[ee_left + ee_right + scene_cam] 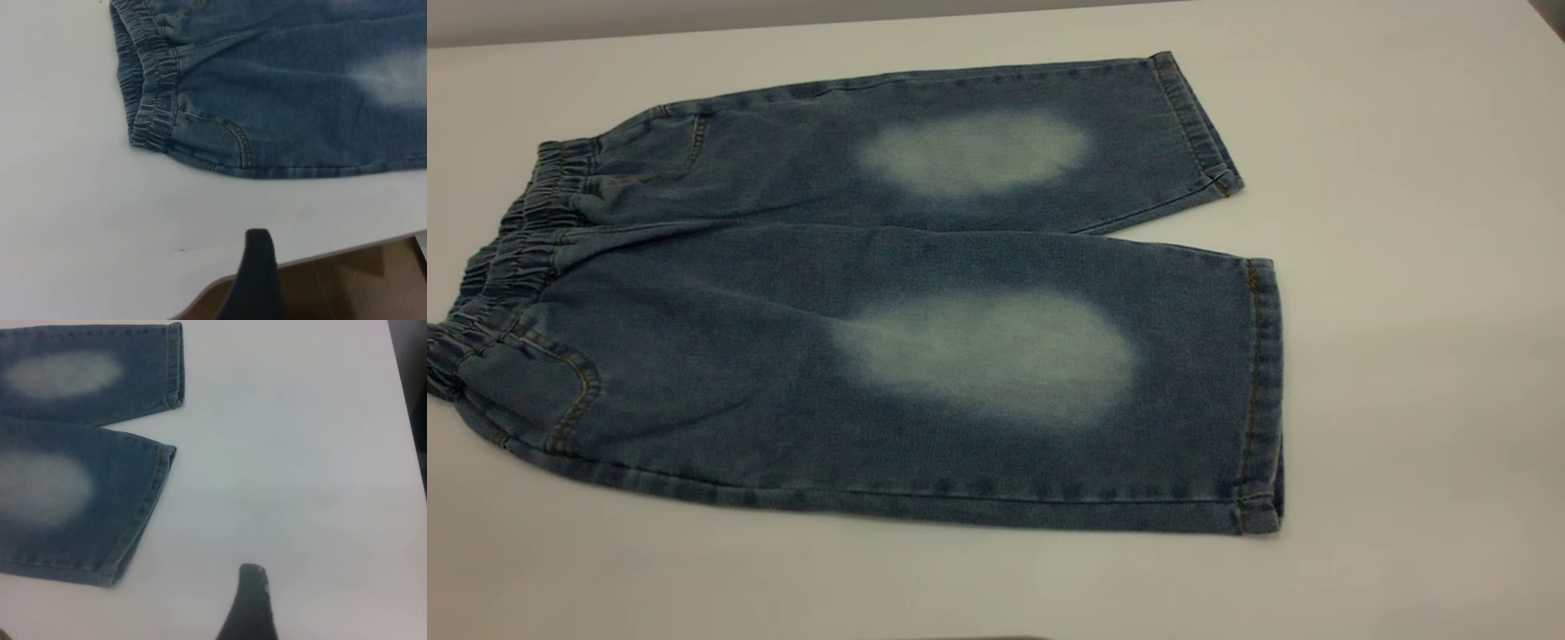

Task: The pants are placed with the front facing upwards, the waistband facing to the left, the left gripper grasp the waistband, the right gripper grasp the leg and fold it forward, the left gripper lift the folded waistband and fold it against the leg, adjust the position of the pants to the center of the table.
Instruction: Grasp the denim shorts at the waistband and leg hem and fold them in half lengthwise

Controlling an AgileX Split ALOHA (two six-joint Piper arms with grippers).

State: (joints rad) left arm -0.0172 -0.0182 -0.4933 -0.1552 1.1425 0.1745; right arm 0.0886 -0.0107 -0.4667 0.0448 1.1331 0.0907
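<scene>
Here we see the pants (889, 311) lying flat and unfolded on the white desk (1405, 267), front up, both legs spread side by side, a pale faded oval on each knee. The waistband (507, 258) is the gathered end at the exterior view's left; the stitched leg hems sit at that view's right. Nothing touches the denim.

From the left wrist view we get only one dark fingertip of the left pincer (259, 267), hovering over bare desk near the desk's edge, apart from the pants. The waistband corner (150, 127) and a curved tan-stitched pocket seam lie ahead of that tip, not touching it. We cannot tell whether this pincer is spread or pressed together; it grips nothing we can see.

From the right wrist view, again a single dark fingertip of the right pincer (250, 600), with pale scuffs, over bare desk. The nearer leg hem (137, 520) lies ahead and off to one side of it, well clear; the other hem (175, 363) is farther off. We cannot tell its opening either.

Surface: plain, flat, pale, matte, with soft shadows and a tiny dark speck (181, 250) near the left tip. Beyond the desk edge a brown floor (347, 287) shows; a grey wall strip (694, 18) runs behind the desk's far edge.
</scene>
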